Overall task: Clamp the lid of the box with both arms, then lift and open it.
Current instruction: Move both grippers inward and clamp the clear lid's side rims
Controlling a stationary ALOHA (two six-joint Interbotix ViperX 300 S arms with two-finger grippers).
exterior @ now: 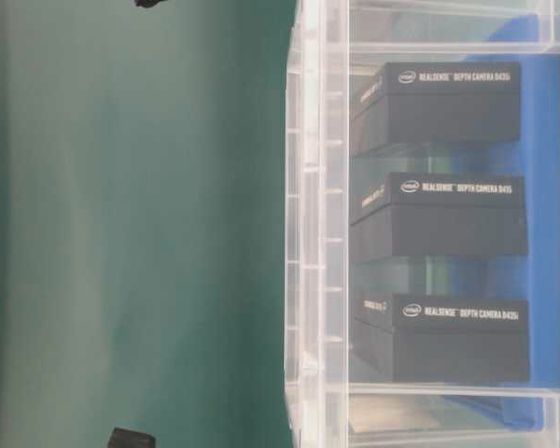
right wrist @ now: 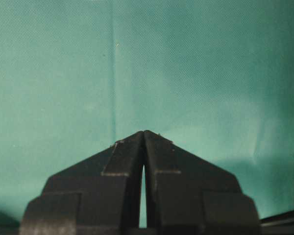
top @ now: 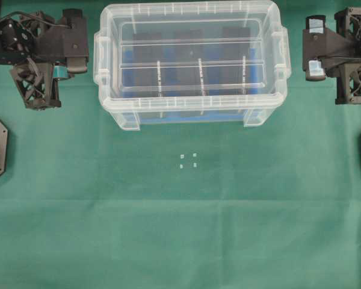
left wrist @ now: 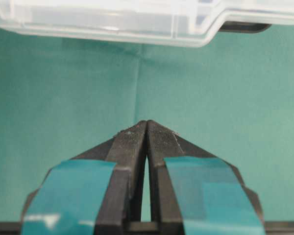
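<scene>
Two black robot arms sit parked at either side of the green-clothed counter (top: 180, 229), close to the deep clear plastic box (top: 191, 117) standing at the back middle. The flat clear lid (top: 191, 18) rests on top of it, with three black rectangular blocks (exterior: 439, 219) inside on a blue bottom. The teal-taped left gripper (left wrist: 147, 122) is clenched on nothing. The right gripper (right wrist: 143, 132) likewise.

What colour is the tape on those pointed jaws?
Teal, on the left gripper; the left wrist view shows it best.
</scene>
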